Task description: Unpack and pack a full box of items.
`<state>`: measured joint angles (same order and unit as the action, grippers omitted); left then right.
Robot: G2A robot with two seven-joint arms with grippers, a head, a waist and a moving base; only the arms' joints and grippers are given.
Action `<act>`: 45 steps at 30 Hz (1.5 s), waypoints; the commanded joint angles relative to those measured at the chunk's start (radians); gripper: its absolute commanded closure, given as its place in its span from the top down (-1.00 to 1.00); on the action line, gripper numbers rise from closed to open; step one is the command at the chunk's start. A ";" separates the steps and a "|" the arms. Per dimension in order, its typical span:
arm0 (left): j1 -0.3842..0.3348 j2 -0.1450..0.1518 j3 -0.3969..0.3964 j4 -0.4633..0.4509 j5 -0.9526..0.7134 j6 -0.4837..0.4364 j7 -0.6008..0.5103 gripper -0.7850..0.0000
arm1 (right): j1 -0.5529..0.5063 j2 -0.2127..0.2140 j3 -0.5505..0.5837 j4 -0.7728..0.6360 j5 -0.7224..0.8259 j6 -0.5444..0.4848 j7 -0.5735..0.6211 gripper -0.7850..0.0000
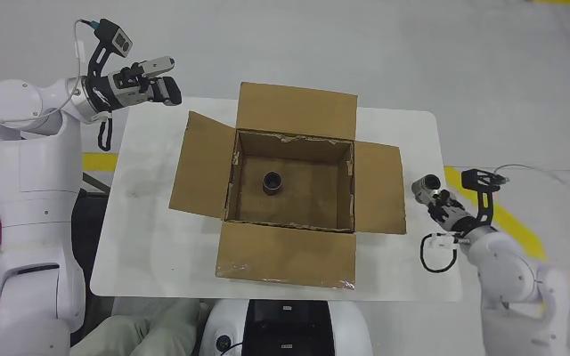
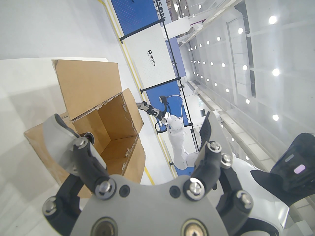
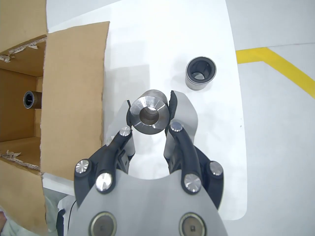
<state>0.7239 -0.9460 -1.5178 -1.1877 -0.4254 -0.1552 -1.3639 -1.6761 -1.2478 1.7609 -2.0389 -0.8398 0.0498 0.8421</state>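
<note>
An open cardboard box [image 1: 294, 254] stands mid-table with all flaps folded out. One dark-bored metal cylinder [image 1: 272, 183] lies on its floor, also seen in the wrist views [image 2: 88, 136] [image 3: 30, 99]. My right gripper [image 3: 150, 110] is shut on a plain steel cylinder [image 3: 150, 121], held just above the table to the right of the box's right flap [image 3: 73, 74]. A second cylinder with a black liner [image 3: 201, 73] stands upright on the table beyond it. My left gripper [image 2: 135, 133] is open and holds nothing, raised over the table's far left corner [image 1: 156, 84].
The white table [image 1: 151, 231] has bare strips left and right of the box flaps. Its right edge lies close behind the standing cylinder. Yellow floor lines [image 1: 512, 222] run beside the table.
</note>
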 commanded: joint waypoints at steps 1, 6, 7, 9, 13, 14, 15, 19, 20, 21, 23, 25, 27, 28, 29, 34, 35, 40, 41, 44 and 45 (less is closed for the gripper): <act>0.000 0.000 0.000 0.000 0.000 0.000 0.000 1.00 | 0.011 0.001 -0.003 0.029 0.004 0.006 -0.002 -1.00; 0.000 0.000 0.000 0.000 0.000 0.000 0.000 1.00 | 0.031 0.004 -0.011 0.092 0.001 0.025 -0.003 -1.00; 0.000 0.000 0.000 0.000 0.000 0.000 0.000 1.00 | 0.033 0.004 -0.013 0.099 -0.001 0.028 -0.003 -1.00; 0.000 0.000 0.000 0.000 0.000 0.000 0.000 1.00 | 0.034 0.005 -0.015 0.114 -0.004 0.033 -0.006 -1.00; 0.000 0.000 0.000 0.000 0.000 0.000 0.000 1.00 | 0.036 0.007 -0.024 0.136 -0.020 0.045 -0.009 -1.00; 0.000 0.000 0.000 0.000 0.000 0.000 0.000 1.00 | 0.037 0.008 -0.027 0.144 -0.026 0.051 -0.009 -1.00; 0.000 0.000 0.000 0.000 0.000 0.000 0.000 1.00 | 0.039 0.008 -0.031 0.150 -0.032 0.056 -0.010 -1.00; 0.000 0.000 0.000 0.000 0.000 0.000 0.000 1.00 | 0.054 0.009 -0.052 0.186 -0.055 0.075 -0.019 -1.00; 0.000 0.000 0.000 0.000 0.000 0.000 0.000 1.00 | 0.058 0.009 -0.057 0.197 -0.058 0.081 -0.023 -1.00; 0.000 0.000 0.000 0.000 0.000 0.000 0.000 1.00 | 0.064 0.009 -0.063 0.209 -0.063 0.086 -0.025 -1.00; 0.000 0.000 0.000 0.000 0.000 0.000 0.000 1.00 | 0.074 0.009 -0.072 0.230 -0.065 0.093 -0.032 -1.00; 0.000 0.000 0.000 0.000 0.000 0.000 0.000 1.00 | 0.081 0.009 -0.079 0.245 -0.069 0.101 -0.037 -1.00; 0.000 0.000 0.000 0.000 0.000 0.000 0.000 1.00 | 0.087 0.009 -0.082 0.258 -0.072 0.108 -0.042 -1.00; 0.000 0.000 0.000 0.000 0.000 0.000 0.000 1.00 | 0.090 0.010 -0.084 0.263 -0.076 0.113 -0.044 -1.00; 0.000 0.000 0.000 0.000 0.000 0.000 0.000 1.00 | 0.094 0.010 -0.087 0.268 -0.078 0.116 -0.047 -1.00; 0.000 0.000 0.000 0.000 0.000 0.000 0.000 1.00 | 0.108 0.010 -0.100 0.288 -0.098 0.136 -0.064 -1.00; 0.000 0.000 0.000 0.000 0.000 0.000 0.000 1.00 | 0.111 0.010 -0.104 0.291 -0.101 0.140 -0.066 -1.00; 0.000 0.000 0.000 0.000 0.000 0.000 0.000 1.00 | 0.128 0.011 -0.123 0.310 -0.119 0.144 -0.070 -0.97; 0.000 0.000 0.000 0.000 0.000 0.000 0.000 1.00 | 0.131 0.011 -0.126 0.315 -0.120 0.145 -0.070 -0.96; 0.000 0.000 0.000 0.000 0.000 0.000 0.000 1.00 | 0.139 0.011 -0.133 0.326 -0.126 0.149 -0.073 -0.91; 0.000 0.000 0.000 0.000 0.000 0.000 0.000 1.00 | 0.142 0.011 -0.136 0.330 -0.130 0.151 -0.073 -0.88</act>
<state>0.7239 -0.9460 -1.5178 -1.1877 -0.4254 -0.1552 -1.3639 -1.5366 -1.2366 1.6275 -1.7125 -0.9663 0.1990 0.7691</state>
